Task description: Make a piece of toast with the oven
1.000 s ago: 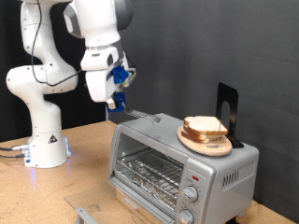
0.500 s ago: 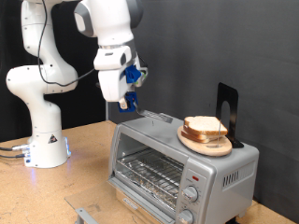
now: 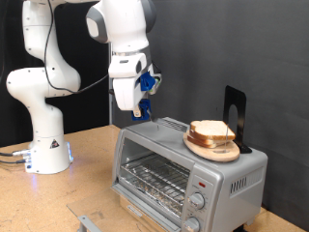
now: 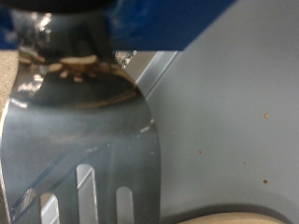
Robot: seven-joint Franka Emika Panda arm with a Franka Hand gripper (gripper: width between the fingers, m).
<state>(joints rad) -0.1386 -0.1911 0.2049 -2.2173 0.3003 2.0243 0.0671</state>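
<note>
The silver oven (image 3: 174, 164) stands at the exterior view's lower right, with its glass door folded down and the wire rack showing inside. A round wooden plate (image 3: 205, 148) on the oven's roof carries a small stack of bread slices, and the top slice (image 3: 210, 130) is pale with a tan crust. My gripper (image 3: 138, 108) hangs just above the roof's left end, left of the plate. It is shut on a slotted metal spatula (image 4: 84, 140). In the wrist view the blade lies over the grey oven roof (image 4: 234, 103), with the plate's rim (image 4: 234, 217) at the frame's edge.
A black upright stand (image 3: 235, 114) sits behind the plate on the oven's roof. Two round knobs (image 3: 198, 201) and a small red light (image 3: 201, 183) are on the oven's front. The open oven door's metal handle is in front.
My gripper with the spatula has moved towards the exterior view's right, closer to the plate of bread.
</note>
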